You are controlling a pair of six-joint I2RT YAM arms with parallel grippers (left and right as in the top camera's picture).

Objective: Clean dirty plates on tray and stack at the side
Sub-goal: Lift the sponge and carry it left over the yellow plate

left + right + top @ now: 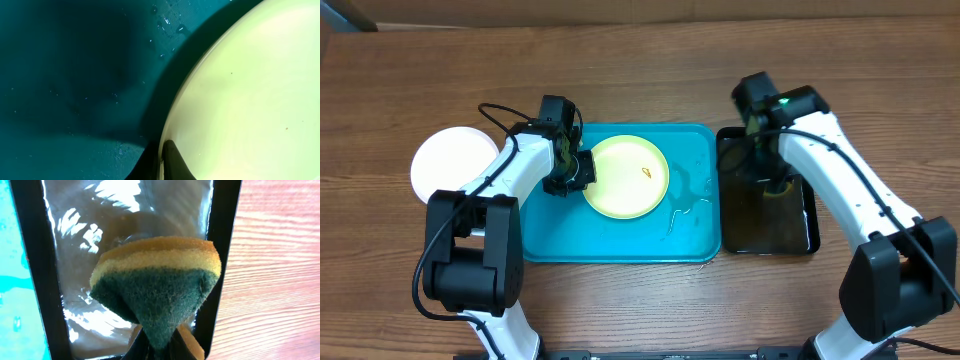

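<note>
The pale yellow-green plate (pixel 627 176) lies in the turquoise tray (pixel 550 235), with a small orange speck (pixel 647 172) on it. My left gripper (pixel 582 172) is shut on the plate's left rim. In the left wrist view one finger (pixel 167 160) lies over the rim of the plate (pixel 250 100), above the wet tray (pixel 75 75). A white plate (pixel 450 163) lies on the table left of the tray; I cannot tell whether another is under it. My right gripper (pixel 775 185) is shut on a green and yellow sponge (pixel 157 290) over the black tray (pixel 790 225).
The black tray (pixel 30 255) holds shallow water and stands right of the turquoise tray. Water streaks (pixel 685 205) lie on the turquoise tray's right half. Bare wooden table surrounds both trays.
</note>
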